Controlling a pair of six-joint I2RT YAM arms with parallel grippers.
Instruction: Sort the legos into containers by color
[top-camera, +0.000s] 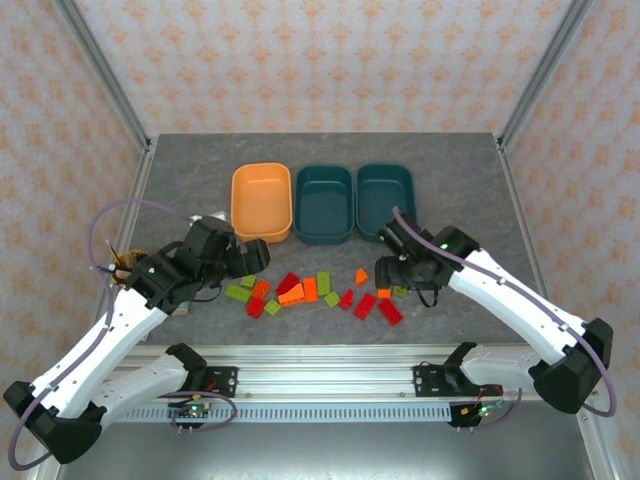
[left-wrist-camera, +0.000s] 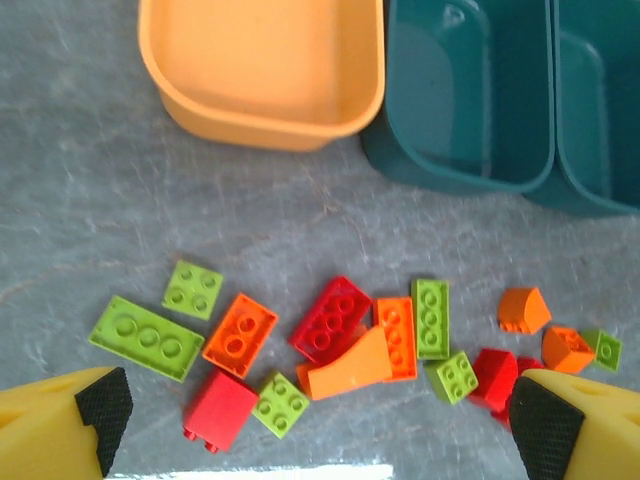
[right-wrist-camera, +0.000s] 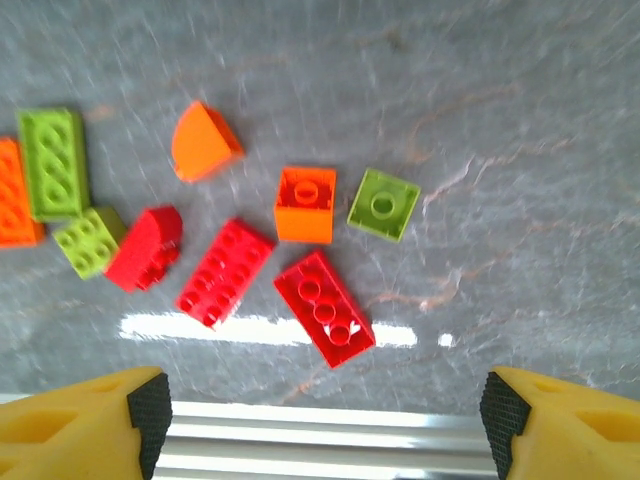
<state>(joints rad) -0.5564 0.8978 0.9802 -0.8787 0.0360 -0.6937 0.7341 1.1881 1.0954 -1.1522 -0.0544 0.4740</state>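
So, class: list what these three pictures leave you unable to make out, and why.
Top view: legos at the right gripper, partly covered by it.
Left wrist view: far-right teal tub, cut by the frame edge.
Right wrist view: orange brick, cut by the left edge.

The table looks like grey veined stone, smooth with a soft sheen (a white streak of light lies across it in the right wrist view). The legos are hard, glossy moulded plastic. The orange container is smooth satin plastic; the 2 teal containers shine more. The left gripper and right gripper have yellow matt plastic fingers with black, finely grained pads. The rail is pale ribbed metal.
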